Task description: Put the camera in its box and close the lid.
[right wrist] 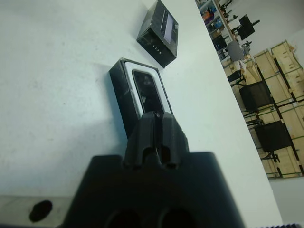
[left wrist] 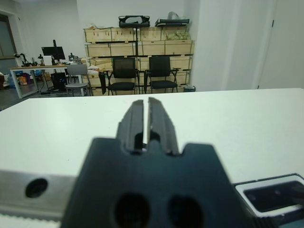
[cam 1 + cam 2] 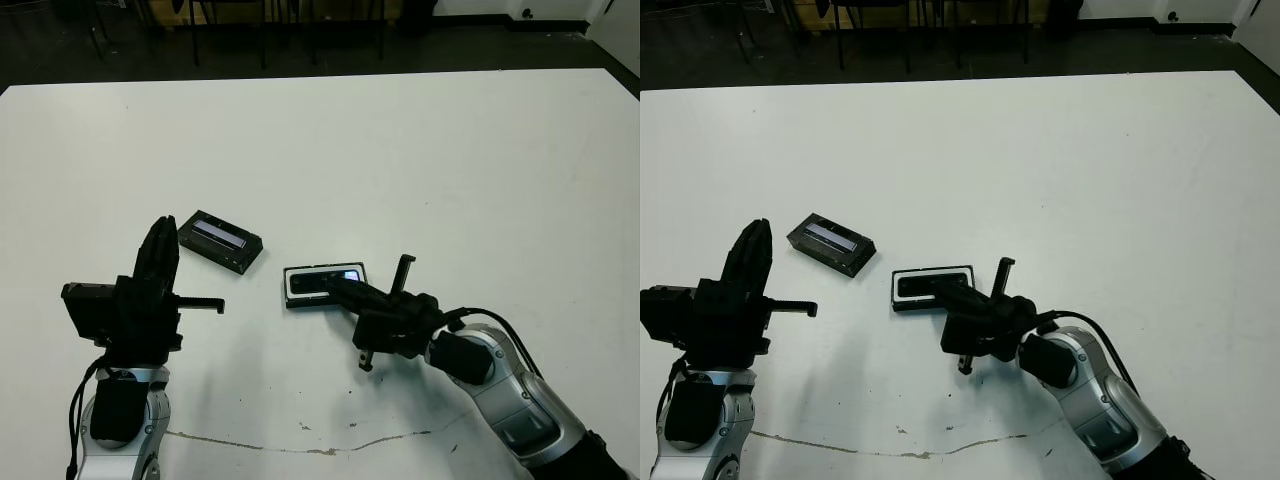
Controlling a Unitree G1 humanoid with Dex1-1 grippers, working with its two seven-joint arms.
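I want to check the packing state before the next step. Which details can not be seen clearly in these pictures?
- Whether the camera sits fully flat in the box: the right end effector covers its near end in both eye views.
- In the right wrist view, the same end is hidden behind the fingers.
- The box is cut off by the picture edge in the left wrist view.
- Print on the lid: too small.

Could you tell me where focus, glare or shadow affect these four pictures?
Left wrist view: the left claw and its body are blurred, the far room sharp. Right wrist view: the right claw is soft, the box with the camera crisp. Eye views: even light, glare on the lid strip, faint shadows under the arms.
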